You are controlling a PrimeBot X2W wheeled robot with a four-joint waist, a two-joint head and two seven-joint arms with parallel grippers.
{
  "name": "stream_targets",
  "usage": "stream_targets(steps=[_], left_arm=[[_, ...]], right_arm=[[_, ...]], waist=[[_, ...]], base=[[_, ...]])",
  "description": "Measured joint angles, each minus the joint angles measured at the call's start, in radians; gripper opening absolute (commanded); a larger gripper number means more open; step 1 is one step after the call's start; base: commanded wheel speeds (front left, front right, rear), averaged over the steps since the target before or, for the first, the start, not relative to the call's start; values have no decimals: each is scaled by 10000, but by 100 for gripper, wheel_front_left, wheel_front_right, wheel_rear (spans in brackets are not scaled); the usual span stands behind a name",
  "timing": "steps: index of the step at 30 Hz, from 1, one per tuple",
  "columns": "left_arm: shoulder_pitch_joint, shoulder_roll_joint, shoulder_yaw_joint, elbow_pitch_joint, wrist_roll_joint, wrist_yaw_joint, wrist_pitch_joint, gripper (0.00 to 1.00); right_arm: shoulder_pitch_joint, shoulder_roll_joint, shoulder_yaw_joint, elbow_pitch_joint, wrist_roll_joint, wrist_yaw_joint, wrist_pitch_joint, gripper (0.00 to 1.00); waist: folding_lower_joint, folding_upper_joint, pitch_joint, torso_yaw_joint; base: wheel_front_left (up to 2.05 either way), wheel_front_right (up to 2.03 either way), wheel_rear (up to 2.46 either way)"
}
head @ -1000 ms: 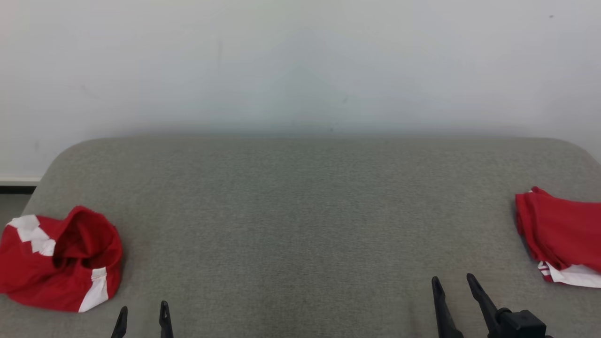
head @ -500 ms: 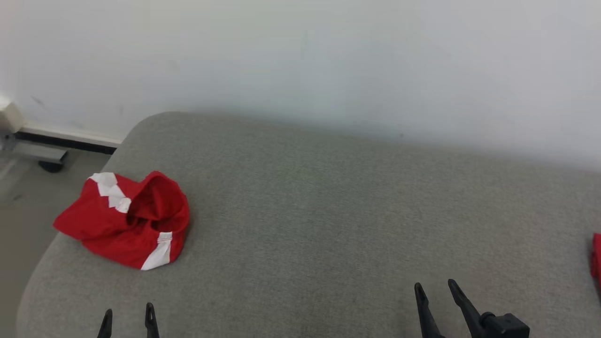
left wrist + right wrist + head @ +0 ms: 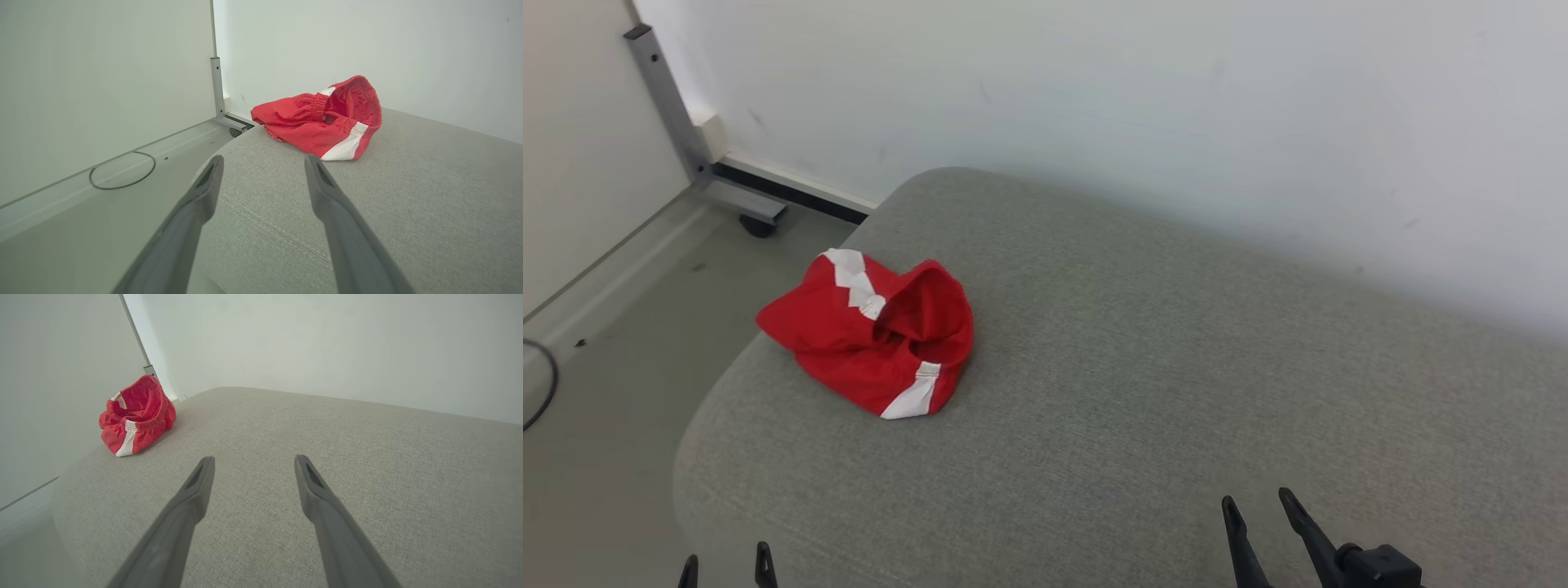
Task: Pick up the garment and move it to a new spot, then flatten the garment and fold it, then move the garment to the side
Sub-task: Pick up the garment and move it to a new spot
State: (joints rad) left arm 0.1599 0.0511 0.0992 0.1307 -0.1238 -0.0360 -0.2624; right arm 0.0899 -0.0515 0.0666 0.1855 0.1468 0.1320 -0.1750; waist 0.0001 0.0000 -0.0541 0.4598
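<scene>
A crumpled red garment [image 3: 870, 331] with white stripes lies bunched near the left end of the grey padded table [image 3: 1176, 367]. It also appears as the garment [image 3: 322, 118] ahead of my left fingers and the garment [image 3: 137, 416] far to the left of my right fingers. My left gripper [image 3: 725, 563] sits at the bottom left, near the table's front left corner, open and empty. At the bottom right, my right gripper [image 3: 1254, 508] hangs open above bare table, empty too. Both grippers are well short of the garment.
A white wall [image 3: 1176, 122] runs behind the table. Left of the table is bare floor [image 3: 596, 367] with a metal post [image 3: 666, 98] on a caster and a dark cable [image 3: 543, 384]. The table's rounded left edge [image 3: 698, 433] drops off close to my left gripper.
The head camera has swung left, so the crumpled garment shifted toward the middle of the view and a folded red garment at the right left the picture. Both grippers stayed open.
</scene>
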Motion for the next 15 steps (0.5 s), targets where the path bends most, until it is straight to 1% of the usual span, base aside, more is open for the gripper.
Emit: stream_targets(steps=[3, 6, 8, 11, 15], left_arm=[[0, 2, 105, 65, -59, 0, 0, 100], [0, 2, 130, 100, -132, -42, 0, 100], [-12, -2, 77, 127, -453, -121, 0, 100], [-107, -4, -63, 506, -798, -203, 0, 100], [-1129, 12, -276, 1557, -1202, -474, 2, 100]], right_arm=[[-98, 2, 29, 8, -40, 0, 65, 100], [-129, 2, 48, 10, -61, 0, 73, 100], [-129, 0, 98, 29, -61, 0, 84, 100], [-123, 2, 125, 27, -65, 0, 105, 100], [-91, 2, 155, -40, -81, 0, 209, 100]], waist=[[-1, -1, 28, 256], [-1, 0, 78, 367], [0, 0, 103, 389], [-1, 0, 138, 403], [-1, 0, 213, 423]], base=[[0, 0, 0], [0, 0, 0], [0, 0, 0], [0, 0, 0], [0, 0, 0]])
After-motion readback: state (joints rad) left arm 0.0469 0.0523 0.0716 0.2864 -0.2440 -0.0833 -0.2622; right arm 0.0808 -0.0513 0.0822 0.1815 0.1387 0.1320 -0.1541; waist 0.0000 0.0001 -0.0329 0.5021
